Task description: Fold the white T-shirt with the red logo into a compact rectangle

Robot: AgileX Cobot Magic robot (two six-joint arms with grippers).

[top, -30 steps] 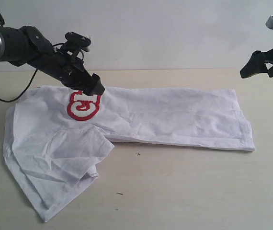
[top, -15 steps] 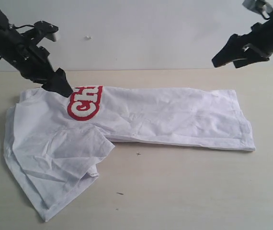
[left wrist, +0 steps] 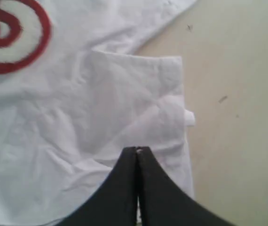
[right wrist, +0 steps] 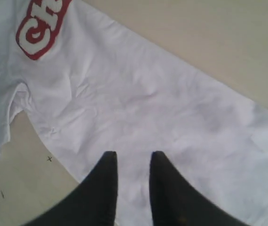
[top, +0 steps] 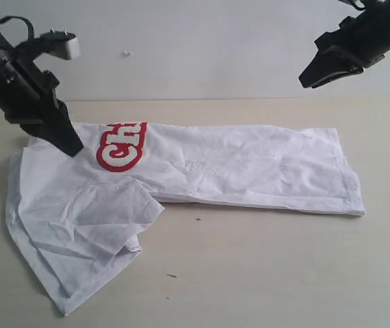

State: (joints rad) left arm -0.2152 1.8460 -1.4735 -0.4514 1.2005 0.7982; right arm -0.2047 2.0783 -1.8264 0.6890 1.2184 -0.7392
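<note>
The white T-shirt (top: 236, 167) lies flat on the table as a long band, with a wrinkled sleeve part (top: 106, 212) spread toward the front left. The red logo (top: 121, 145) shows only its first white letters near the fold. My left gripper (top: 72, 145) points down at the shirt just left of the logo. In the left wrist view its jaws (left wrist: 137, 149) are shut, with no cloth seen between them, above the shirt (left wrist: 77, 117) and logo (left wrist: 7, 37). My right gripper (top: 310, 80) hangs high in the air. Its fingers (right wrist: 133, 155) stand apart over the shirt (right wrist: 148, 94) and logo (right wrist: 40, 28).
The beige table (top: 284, 273) carries only the shirt and a few dark specks (top: 197, 219). A pale wall (top: 195, 48) rises behind the far edge. A bare strip of table (right wrist: 209, 42) runs behind the shirt.
The left gripper has moved left off the logo, uncovering its letters, and shut its jaws. The right gripper has swung left and up, and its jaws have narrowed.
</note>
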